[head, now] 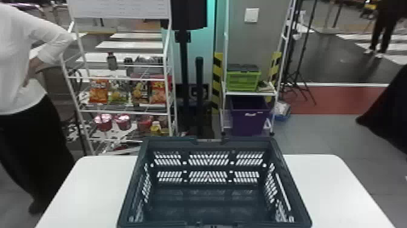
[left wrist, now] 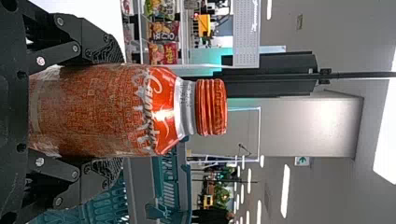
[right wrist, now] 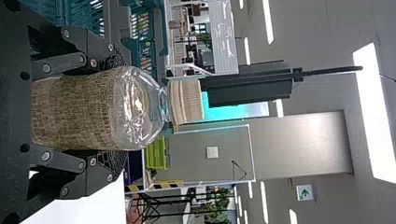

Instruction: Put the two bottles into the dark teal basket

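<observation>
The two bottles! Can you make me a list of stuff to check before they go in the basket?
1. Left claw has the red bottle: ok, it sits between the fingers.
2. Right claw has the clear bottle: ok, also between the fingers.
3. Bottles upright, red cap and pale cap on: ok.
4. Basket on the table, top open: ok.
5. Bottles over the basket: not ok, it's off to one side of each.
6. Squeeze strong enough: cannot tell by looking.
</observation>
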You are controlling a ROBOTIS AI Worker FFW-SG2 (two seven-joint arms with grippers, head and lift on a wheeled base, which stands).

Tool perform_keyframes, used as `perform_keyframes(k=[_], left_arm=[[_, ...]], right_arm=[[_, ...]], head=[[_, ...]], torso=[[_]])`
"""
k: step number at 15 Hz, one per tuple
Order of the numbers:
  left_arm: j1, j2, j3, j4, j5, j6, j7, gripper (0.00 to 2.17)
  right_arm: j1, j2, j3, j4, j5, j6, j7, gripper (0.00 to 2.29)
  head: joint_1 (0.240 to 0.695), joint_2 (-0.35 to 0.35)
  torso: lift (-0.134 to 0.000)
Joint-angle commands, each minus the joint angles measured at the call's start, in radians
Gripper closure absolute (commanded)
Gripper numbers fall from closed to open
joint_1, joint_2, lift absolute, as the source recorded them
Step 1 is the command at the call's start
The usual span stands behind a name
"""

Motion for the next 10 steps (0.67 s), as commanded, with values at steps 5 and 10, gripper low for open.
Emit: perform_keyframes(k=[5, 10], left_arm=[[-0.013, -0.006, 0.000, -0.004, -0.001, 0.019, 0.000, 2.12], [-0.024, -0.006, 0.000, -0.006, 0.000, 0.032, 0.002, 2.12]], right_arm=[[0.000, 0.000, 0.000, -0.031, 0.000, 0.028, 0.000, 1.54], [-0.005, 0.000, 0.000, -0.052, 0.002, 0.071, 0.000, 1.54]], head=[[0.499, 0.000], [0.499, 0.000]], torso=[[0.000], [0.000]])
